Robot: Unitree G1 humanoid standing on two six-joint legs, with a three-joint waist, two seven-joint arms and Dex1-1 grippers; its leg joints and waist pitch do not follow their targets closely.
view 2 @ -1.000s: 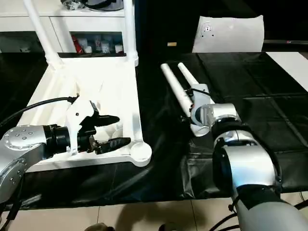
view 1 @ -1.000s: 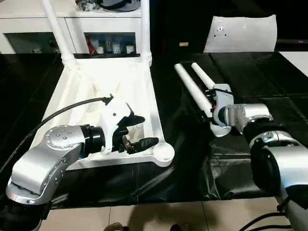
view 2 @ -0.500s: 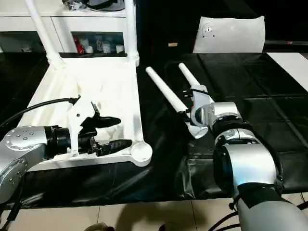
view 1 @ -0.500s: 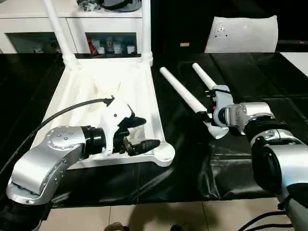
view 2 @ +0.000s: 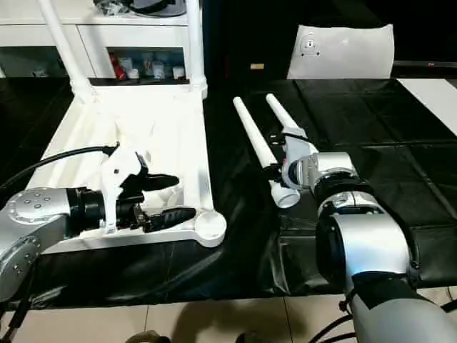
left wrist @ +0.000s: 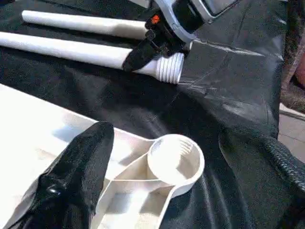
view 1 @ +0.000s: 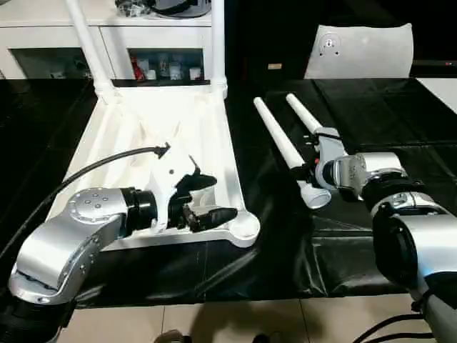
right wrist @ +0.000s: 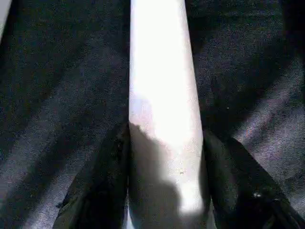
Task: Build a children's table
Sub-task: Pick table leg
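Table top (view 1: 207, 128) lies upside down at centre left of the head views, on the black sheet (view 1: 285, 250). Two legs (view 1: 218, 43) stand upright in its far corner sockets; their upper ends are cut off by the top edge. The near right socket (left wrist: 175, 160) is empty and threaded inside. The near left corner is hidden behind the left forearm.

Left gripper (view 1: 207, 199) hovers at lower left over the top's near edge, just beside that empty socket, fingers spread wide and holding nothing. Whether its lower finger (left wrist: 76, 167) touches the plastic cannot be told.

Right of centre, two loose legs lie side by side on the sheet, slightly splayed. The nearer leg (view 1: 282, 146) has its ribbed thick end (left wrist: 167, 67) toward the robot. The farther leg (view 1: 303, 114) is partly hidden by the right wrist.

Right gripper (right wrist: 164, 191) sits at centre right, its two fingers (right wrist: 100, 186) closed against either side of the nearer leg near the thick end, grasping it. The leg rests on the sheet.

Upper right: a flat white sheet (view 1: 360, 50).
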